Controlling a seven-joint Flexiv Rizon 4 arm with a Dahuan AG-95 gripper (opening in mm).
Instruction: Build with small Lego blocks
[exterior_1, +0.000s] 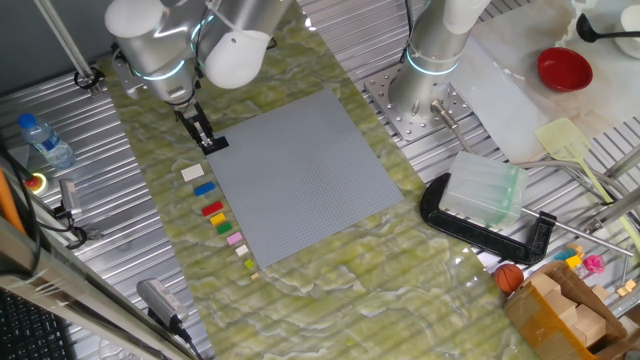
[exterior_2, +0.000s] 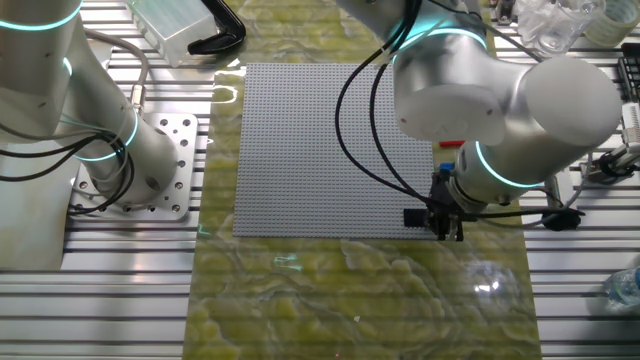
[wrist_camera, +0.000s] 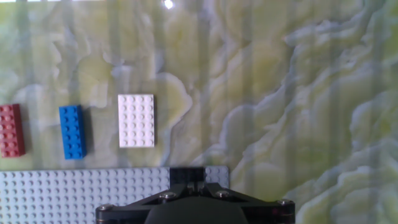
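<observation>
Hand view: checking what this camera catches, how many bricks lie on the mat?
3: white brick, blue brick left of it, red brick at the left edge, cut off. More may lie beyond the frame.

the white brick (wrist_camera: 136, 121), blue brick (wrist_camera: 72, 131) and red brick (wrist_camera: 11, 130) look like smooth, slightly glossy studded plastic. the grey baseplate (exterior_1: 300, 175) is matt plastic. the green marbled mat (wrist_camera: 280, 93) shines with glare, over ribbed bare metal tabletop (exterior_1: 80, 200).
</observation>
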